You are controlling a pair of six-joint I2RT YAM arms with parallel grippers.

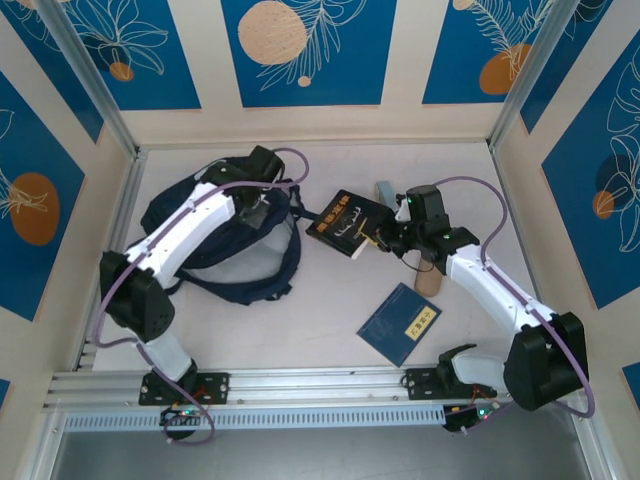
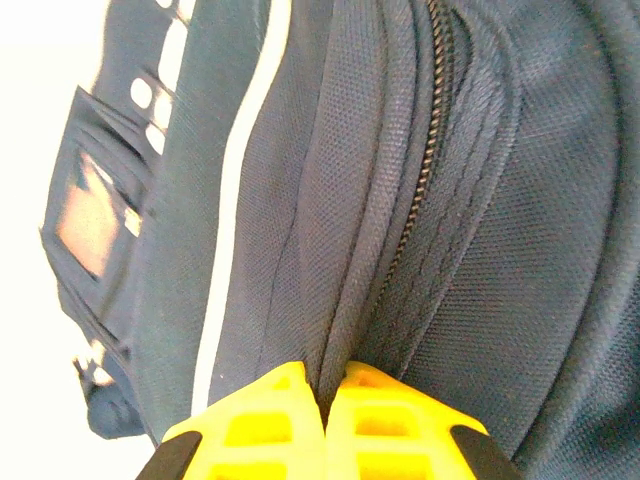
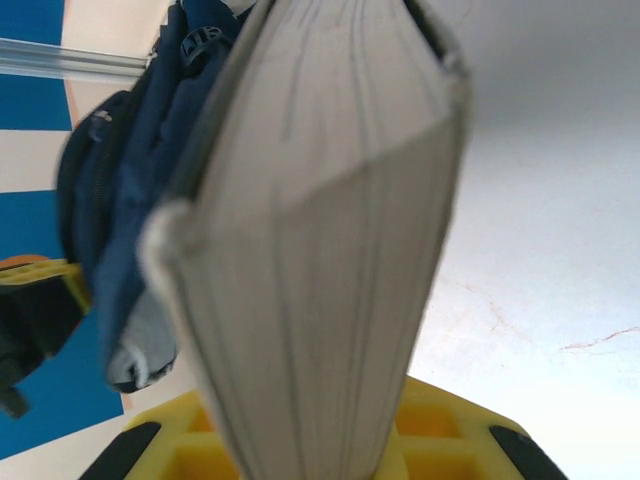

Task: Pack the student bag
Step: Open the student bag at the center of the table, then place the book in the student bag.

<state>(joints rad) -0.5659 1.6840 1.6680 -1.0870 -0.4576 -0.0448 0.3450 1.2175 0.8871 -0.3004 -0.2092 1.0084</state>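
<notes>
Fabric of the student bag [image 1: 262, 285] on the bench [image 1: 330, 300] is being pinched by the closed left tool [image 2: 325, 395], probably steadying it; the right tool [image 1: 386, 233] is clamping a black book [image 1: 343, 222] beside it.

You're seeing coarse matt woven cloth on the student bag [image 2: 530, 220], dull paper pages in the book [image 3: 320, 250].

Bare worktop [image 1: 310, 320] lies open at 6 o'clock, between the student bag [image 1: 165, 212] at 9 o'clock and a blue book [image 1: 400, 323] at 4 o'clock. A black book [image 1: 345, 222] blocks the centre toward 12 o'clock.
</notes>
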